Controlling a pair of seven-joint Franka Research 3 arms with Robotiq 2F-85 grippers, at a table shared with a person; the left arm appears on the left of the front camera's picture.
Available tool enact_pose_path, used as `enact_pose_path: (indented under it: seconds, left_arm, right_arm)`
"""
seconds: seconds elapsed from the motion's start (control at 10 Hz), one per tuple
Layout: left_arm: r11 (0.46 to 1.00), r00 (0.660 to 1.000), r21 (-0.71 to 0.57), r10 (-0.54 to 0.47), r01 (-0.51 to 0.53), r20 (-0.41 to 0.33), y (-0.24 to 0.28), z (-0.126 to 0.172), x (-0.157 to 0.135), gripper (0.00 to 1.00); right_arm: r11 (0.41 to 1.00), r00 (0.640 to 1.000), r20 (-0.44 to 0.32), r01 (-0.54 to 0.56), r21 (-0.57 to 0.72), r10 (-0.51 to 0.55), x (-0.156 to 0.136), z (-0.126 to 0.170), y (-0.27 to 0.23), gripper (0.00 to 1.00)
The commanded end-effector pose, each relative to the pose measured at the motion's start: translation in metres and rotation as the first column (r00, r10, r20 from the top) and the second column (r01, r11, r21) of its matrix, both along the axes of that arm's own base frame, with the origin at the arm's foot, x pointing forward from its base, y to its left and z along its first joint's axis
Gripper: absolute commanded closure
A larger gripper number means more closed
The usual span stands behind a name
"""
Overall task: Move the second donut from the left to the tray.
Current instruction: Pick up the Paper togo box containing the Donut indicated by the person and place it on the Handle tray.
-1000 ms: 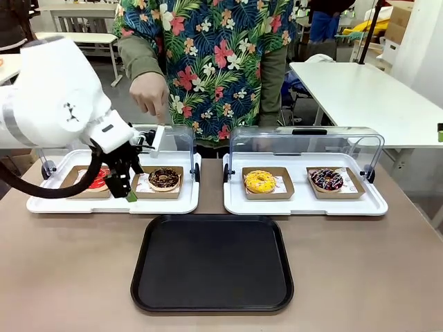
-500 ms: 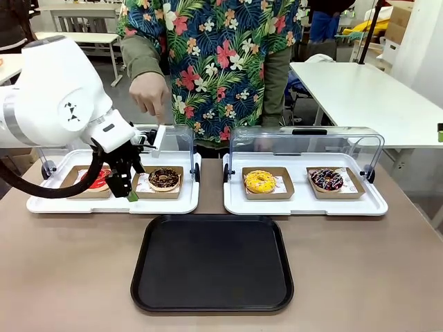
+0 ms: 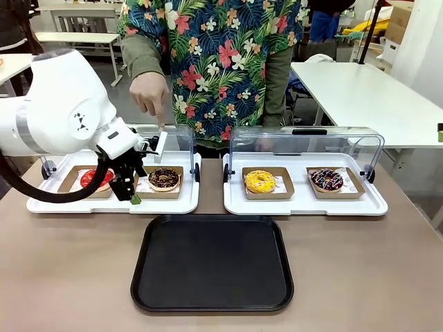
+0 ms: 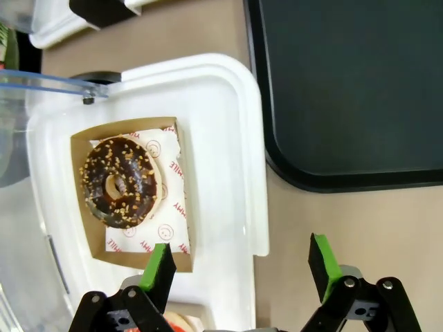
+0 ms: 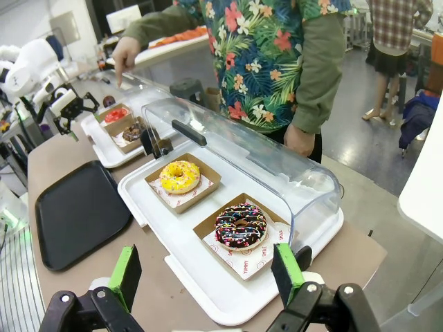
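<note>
The second donut from the left (image 3: 164, 178), chocolate-glazed with pale sprinkles, lies in a brown cardboard holder on the left white display tray (image 3: 176, 205). My left gripper (image 3: 131, 194) hangs open just left of it, over the tray's front edge. In the left wrist view the donut (image 4: 121, 182) lies ahead and to the left of my open left gripper (image 4: 241, 266), with one green pad beside the holder's corner. The black tray (image 3: 211, 263) lies bare at the table's front middle. My right gripper (image 5: 208, 277) is open and holds nothing, near the right display tray.
A red-glazed donut (image 3: 93, 178) sits left of the chocolate one. The right display tray (image 3: 304, 204) holds a yellow donut (image 3: 259, 181) and a dark donut with colourful topping (image 3: 327, 180). Clear lids stand raised behind both trays. A person's hand (image 3: 151, 93) points down at the left lid.
My left arm has lowered slightly. Its jaws stay open. The person's hand has barely moved.
</note>
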State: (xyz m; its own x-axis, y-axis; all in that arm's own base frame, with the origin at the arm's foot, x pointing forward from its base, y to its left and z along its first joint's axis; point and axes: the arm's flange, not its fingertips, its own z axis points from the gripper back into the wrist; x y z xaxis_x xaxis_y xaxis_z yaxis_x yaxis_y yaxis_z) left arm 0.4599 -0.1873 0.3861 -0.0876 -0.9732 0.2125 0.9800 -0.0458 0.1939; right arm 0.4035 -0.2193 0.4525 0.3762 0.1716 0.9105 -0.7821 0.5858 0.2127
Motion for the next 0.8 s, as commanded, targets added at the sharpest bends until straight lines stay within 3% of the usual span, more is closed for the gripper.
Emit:
enact_pose_path:
  seconds: [0.0, 0.7]
  left_arm:
    - [1.0, 1.0, 0.007, -0.006, 0.006, 0.029, 0.006, -0.007, 0.016, 0.0]
    - [0.999, 0.999, 0.041, 0.028, -0.029, 0.02, 0.023, -0.038, 0.052, 0.0]
  right_arm:
    - [1.0, 1.0, 0.003, 0.001, 0.009, -0.001, 0.0, 0.003, 0.001, 0.0]
    - [1.0, 1.0, 0.003, 0.001, 0.009, -0.001, 0.0, 0.003, 0.001, 0.0]
